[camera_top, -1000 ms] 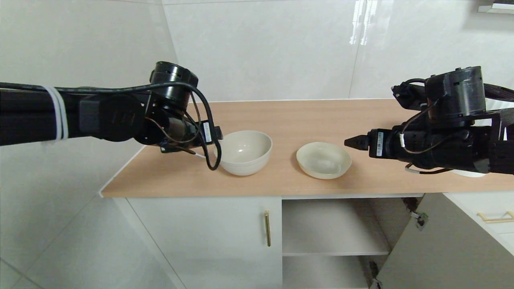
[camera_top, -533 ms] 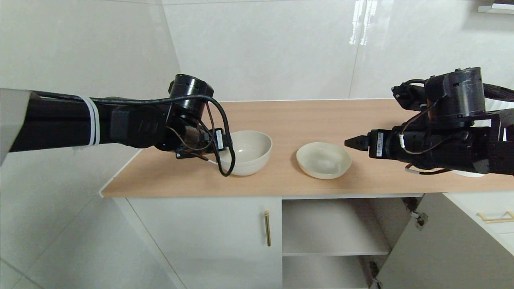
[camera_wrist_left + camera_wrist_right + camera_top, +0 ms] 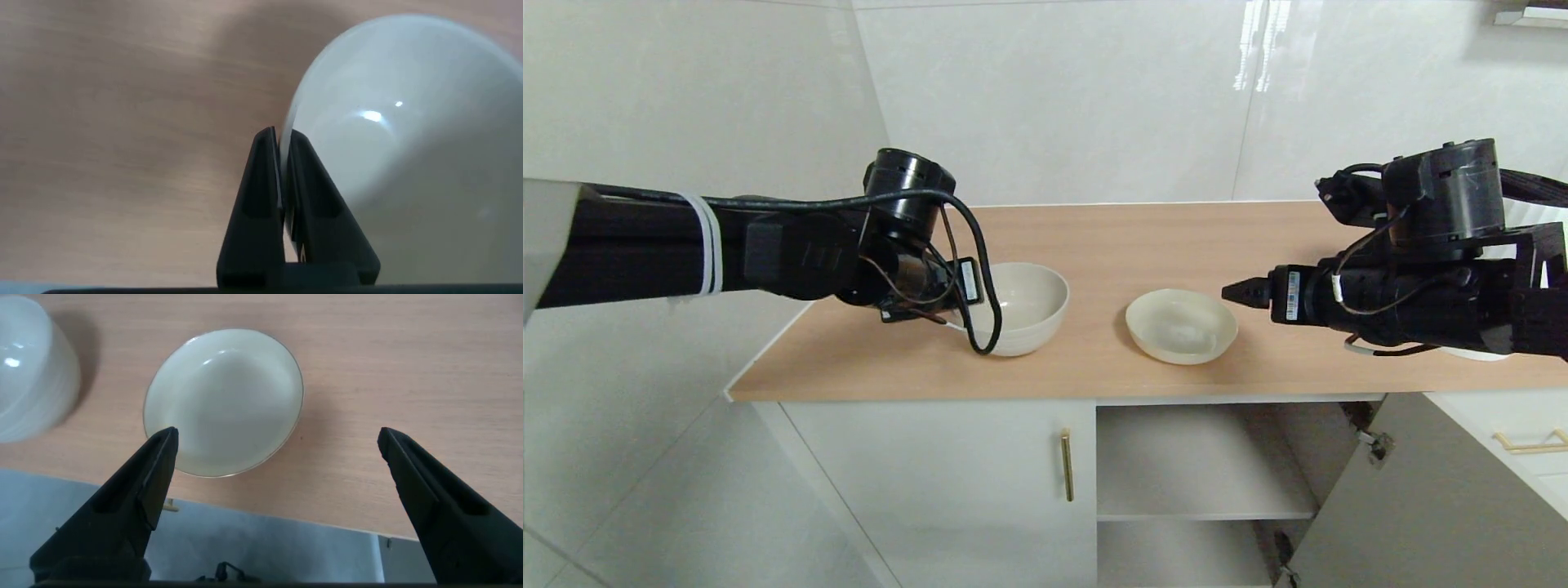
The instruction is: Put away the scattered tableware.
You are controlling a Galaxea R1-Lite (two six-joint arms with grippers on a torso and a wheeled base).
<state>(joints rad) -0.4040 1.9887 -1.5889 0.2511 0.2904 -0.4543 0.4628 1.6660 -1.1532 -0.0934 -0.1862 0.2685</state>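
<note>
Between the left fingers [image 3: 274, 155]: rim of the deep bowl [image 3: 409, 147]

They pinch that rim tightly. Lift slowly and level, or the bowl may pivot out. Meanwhile the right fingers [image 3: 1243, 291] spread wide, with the shallow bowl [image 3: 1180, 327] just beyond their tips.

The counter [image 3: 1111, 237] holds a deep bowl [image 3: 1025, 304] and shallow dish [image 3: 1181, 327].

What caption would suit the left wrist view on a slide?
The left gripper shut on the rim of the white bowl, wooden counter behind.
</note>
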